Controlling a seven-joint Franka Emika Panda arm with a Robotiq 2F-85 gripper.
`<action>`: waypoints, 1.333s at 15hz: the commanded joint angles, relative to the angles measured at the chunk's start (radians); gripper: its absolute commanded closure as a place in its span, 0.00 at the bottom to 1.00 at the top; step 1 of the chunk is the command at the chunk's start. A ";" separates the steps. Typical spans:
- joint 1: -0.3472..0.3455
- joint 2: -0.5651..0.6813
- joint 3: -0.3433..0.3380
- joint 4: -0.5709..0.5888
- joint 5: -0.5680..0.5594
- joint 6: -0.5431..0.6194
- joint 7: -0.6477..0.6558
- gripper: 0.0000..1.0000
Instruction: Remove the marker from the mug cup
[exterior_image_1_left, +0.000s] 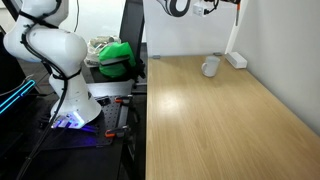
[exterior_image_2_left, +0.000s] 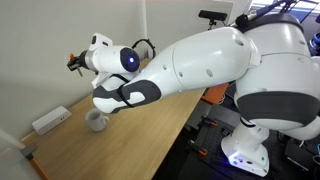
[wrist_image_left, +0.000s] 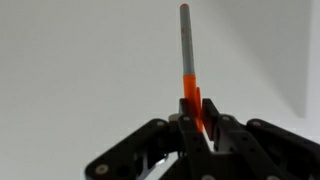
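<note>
My gripper (wrist_image_left: 197, 122) is shut on the marker (wrist_image_left: 186, 55), a thin stick with an orange lower part and a grey upper part, standing up between the jaws against a white wall. In the second exterior view the gripper (exterior_image_1_left: 205, 6) (exterior_image_2_left: 76, 62) is high above the table, well clear of the mug. The mug cup (exterior_image_1_left: 210, 67) (exterior_image_2_left: 97, 120) is small and light grey-white. It stands upright on the wooden table near the far edge, below the gripper. I cannot see inside it.
A flat white rectangular block (exterior_image_1_left: 236, 60) (exterior_image_2_left: 50, 121) lies next to the mug by the wall. The wooden table (exterior_image_1_left: 220, 120) runs along a white wall. A green object (exterior_image_1_left: 118, 57) sits off the table near the robot base (exterior_image_1_left: 72, 110).
</note>
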 joint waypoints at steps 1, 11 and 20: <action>0.004 -0.055 -0.007 -0.013 0.011 0.000 0.024 0.96; 0.006 -0.143 -0.086 -0.052 -0.058 0.000 0.181 0.96; -0.018 -0.284 -0.096 -0.143 -0.169 0.000 0.280 0.96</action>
